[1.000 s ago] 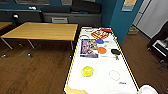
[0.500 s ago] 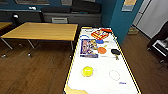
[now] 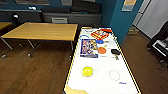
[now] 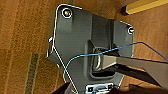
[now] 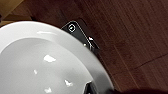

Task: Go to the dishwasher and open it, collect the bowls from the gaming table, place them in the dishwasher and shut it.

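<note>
The gaming table (image 3: 130,72), glossy white with a yellow rim, stretches away from me in the head view. A pale yellow-green bowl (image 3: 87,71) stands on its near left part. Farther along sit an orange bowl (image 3: 102,50) and, to its right, a black bowl (image 3: 115,52). In the right wrist view a glossy white rounded bowl-like thing (image 5: 42,65) lies very close to the camera above the dark wood floor; whether it is held I cannot tell. The left wrist view looks down on wood floor and a yellow table corner (image 4: 142,6). The dishwasher is out of view.
Flat colourful game boxes (image 3: 88,48) and a red box (image 3: 100,33) lie on the far half of the table. A plain yellow-wood table (image 3: 42,31) stands to the left. A blue pillar (image 3: 120,20) rises at the right, with a dark chair (image 3: 160,46) beyond.
</note>
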You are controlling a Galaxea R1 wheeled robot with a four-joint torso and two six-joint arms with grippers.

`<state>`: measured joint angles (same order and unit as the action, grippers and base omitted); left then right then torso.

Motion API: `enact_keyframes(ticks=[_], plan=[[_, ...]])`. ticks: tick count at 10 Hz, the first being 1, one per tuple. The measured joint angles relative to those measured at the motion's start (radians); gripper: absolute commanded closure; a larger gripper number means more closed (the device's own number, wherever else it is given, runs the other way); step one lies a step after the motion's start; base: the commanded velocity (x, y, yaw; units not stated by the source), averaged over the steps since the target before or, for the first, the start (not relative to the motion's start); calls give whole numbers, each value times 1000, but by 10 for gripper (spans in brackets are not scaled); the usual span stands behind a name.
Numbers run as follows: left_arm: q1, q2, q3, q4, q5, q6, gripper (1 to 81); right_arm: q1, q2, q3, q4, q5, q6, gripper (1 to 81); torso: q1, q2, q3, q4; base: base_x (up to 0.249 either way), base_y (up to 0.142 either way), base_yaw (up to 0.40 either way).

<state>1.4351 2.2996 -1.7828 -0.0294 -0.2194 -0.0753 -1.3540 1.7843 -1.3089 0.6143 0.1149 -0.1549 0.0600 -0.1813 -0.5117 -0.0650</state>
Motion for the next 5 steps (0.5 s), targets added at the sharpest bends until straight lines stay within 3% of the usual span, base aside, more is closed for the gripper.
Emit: enact_keyframes(ticks=[2, 5], plan=[[-40, -102, 137, 0, -4, 0, 10, -69, 88, 3, -26, 110, -11, 811, 0, 0, 0, 0, 0, 0, 0], [-150, -257, 324, -1, 1, -9, 10, -118, 157, -7, -76, 183, -20, 811, 0, 0, 0, 0, 0, 0, 0]])
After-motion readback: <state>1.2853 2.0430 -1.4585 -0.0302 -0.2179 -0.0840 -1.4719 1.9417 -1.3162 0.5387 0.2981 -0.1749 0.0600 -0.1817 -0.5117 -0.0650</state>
